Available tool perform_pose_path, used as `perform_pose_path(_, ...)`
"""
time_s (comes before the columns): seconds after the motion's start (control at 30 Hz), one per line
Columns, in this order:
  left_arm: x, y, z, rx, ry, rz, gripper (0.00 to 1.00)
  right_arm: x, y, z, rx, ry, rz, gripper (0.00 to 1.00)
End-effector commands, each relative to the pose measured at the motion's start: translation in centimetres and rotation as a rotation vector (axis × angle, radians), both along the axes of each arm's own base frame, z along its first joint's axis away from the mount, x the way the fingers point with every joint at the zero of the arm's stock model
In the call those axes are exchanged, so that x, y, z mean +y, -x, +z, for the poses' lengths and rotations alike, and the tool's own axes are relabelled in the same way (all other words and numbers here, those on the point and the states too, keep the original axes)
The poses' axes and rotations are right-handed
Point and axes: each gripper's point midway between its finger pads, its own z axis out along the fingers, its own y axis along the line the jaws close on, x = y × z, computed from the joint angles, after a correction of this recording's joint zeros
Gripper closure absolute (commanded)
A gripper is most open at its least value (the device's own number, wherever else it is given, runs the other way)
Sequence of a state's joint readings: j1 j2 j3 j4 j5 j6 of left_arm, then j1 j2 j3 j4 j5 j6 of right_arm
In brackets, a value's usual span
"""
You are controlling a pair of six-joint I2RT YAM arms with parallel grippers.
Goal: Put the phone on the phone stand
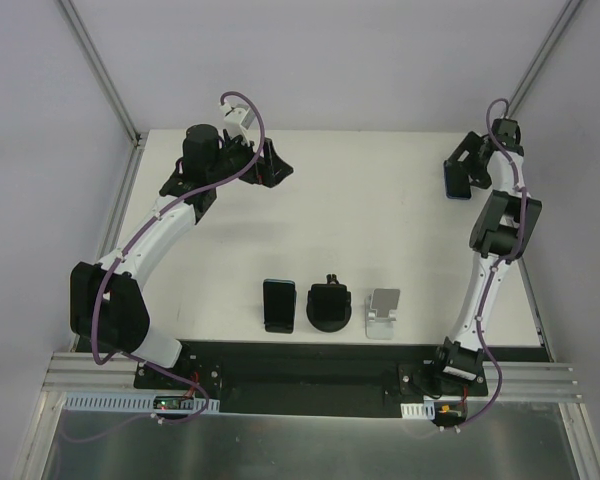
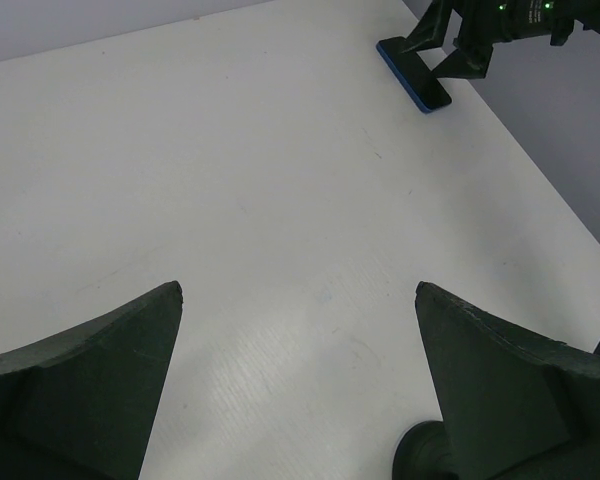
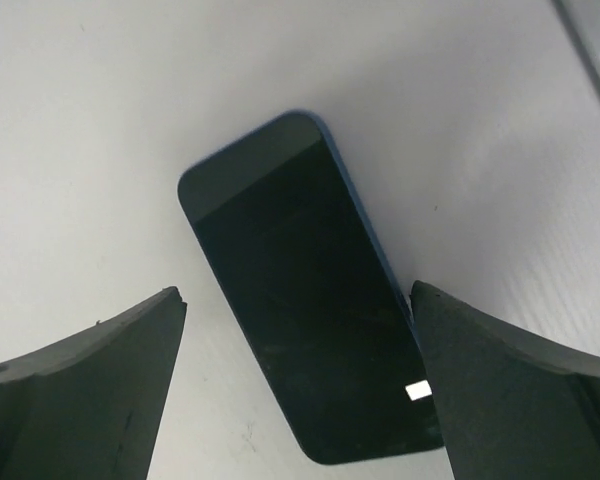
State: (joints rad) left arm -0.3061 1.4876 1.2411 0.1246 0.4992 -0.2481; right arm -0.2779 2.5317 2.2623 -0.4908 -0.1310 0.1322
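A blue-edged phone point(image 3: 310, 300) with a dark screen lies flat on the white table at the far right. My right gripper point(image 3: 295, 292) is open just above it, one finger on each side of its lower half; I cannot tell whether the fingers touch it. In the top view the phone point(image 1: 457, 184) sits under the right gripper point(image 1: 460, 172). A silver phone stand point(image 1: 383, 314) stands near the front edge. My left gripper point(image 2: 298, 290) is open and empty over bare table at the far left point(image 1: 272, 167).
A second dark phone point(image 1: 278, 305) and a black round holder point(image 1: 329, 306) sit beside the silver stand near the front edge. The left wrist view shows the blue phone point(image 2: 412, 74) under the right arm. The table's right edge point(image 1: 528, 290) runs close to the right arm.
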Motion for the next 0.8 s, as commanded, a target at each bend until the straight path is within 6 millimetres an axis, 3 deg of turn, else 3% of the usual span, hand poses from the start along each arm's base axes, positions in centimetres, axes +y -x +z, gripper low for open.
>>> perform_pose_path(0.0,-0.3,-0.1,2.9,-0.074,0.042,-0.024,0.01,2.3,3.4,-1.4,0.191,0.091,0.111,0.02)
perform_pose_path(0.2,-0.4,-0.1,2.8,-0.072,0.043,-0.029,0.01,3.2,4.6,-1.8,0.267,0.113,0.116,0.02)
perform_pose_path(0.37,-0.5,-0.2,2.7,-0.07,0.044,-0.033,0.01,2.6,5.8,-2.9,0.369,0.237,0.124,0.03)
perform_pose_path(0.6,-0.6,-0.2,2.6,-0.065,0.047,-0.038,0.01,3.1,6.6,-3.3,0.41,0.228,0.13,0.26)
perform_pose_path(0.77,-0.6,-0.1,2.6,-0.066,0.049,-0.041,0.01,3.8,8.3,-3.4,0.467,0.215,0.157,0.44)
